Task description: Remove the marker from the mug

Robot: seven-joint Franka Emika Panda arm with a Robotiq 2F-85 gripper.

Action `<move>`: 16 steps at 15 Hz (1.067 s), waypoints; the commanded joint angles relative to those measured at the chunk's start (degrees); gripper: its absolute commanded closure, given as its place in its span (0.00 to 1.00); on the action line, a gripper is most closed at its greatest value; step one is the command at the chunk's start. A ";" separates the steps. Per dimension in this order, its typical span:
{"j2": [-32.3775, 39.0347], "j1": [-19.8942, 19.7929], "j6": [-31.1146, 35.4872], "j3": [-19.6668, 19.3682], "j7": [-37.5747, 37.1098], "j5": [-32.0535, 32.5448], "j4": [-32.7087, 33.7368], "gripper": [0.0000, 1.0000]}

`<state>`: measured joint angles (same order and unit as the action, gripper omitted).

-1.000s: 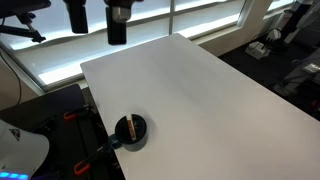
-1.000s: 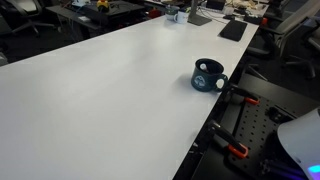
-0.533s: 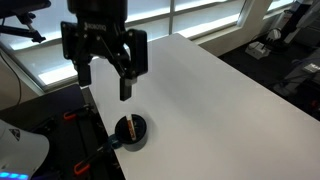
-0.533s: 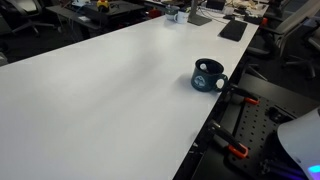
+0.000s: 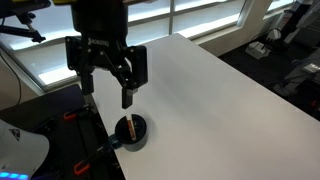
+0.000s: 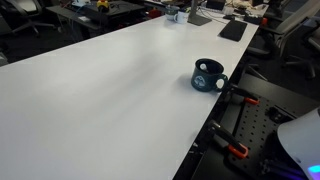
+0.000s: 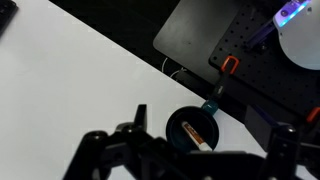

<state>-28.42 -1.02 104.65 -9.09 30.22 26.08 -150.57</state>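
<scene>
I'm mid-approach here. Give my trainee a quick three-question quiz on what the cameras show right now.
1. True or false: the marker lies flat on the white table, outside the mug.
2. Pick one. The gripper is: A) shut on the marker; B) open, in the air, holding nothing; C) pressed flat on the table.
3. Fill the gap: the mug stands close to the table's ____.

Key: 1 false, the marker sits inside the mug. 2 B. 3 edge.
</scene>
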 commanded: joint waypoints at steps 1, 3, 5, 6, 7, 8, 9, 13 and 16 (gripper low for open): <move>1.75 0.55 5.01 -0.82 1.59 0.01 -1.83 0.00; 4.70 0.61 9.12 -1.29 2.94 -0.18 -3.07 0.00; 7.79 0.27 13.60 -1.62 5.34 -0.28 -4.18 0.00; 9.16 0.08 15.47 -1.76 6.62 -0.45 -4.55 0.00; 10.60 -0.12 17.40 -1.83 7.84 -0.57 -4.79 0.00; 11.81 -0.31 19.38 -1.94 9.24 -0.81 -5.05 0.00; 12.79 -0.45 21.23 -2.14 11.26 -1.29 -5.24 0.00; 15.83 -1.07 24.90 -2.29 20.01 -3.93 -5.05 0.00; 16.94 -1.61 25.38 -2.11 25.20 -6.23 -5.05 0.00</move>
<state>-12.34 -1.91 128.53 -11.18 50.47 22.20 -155.64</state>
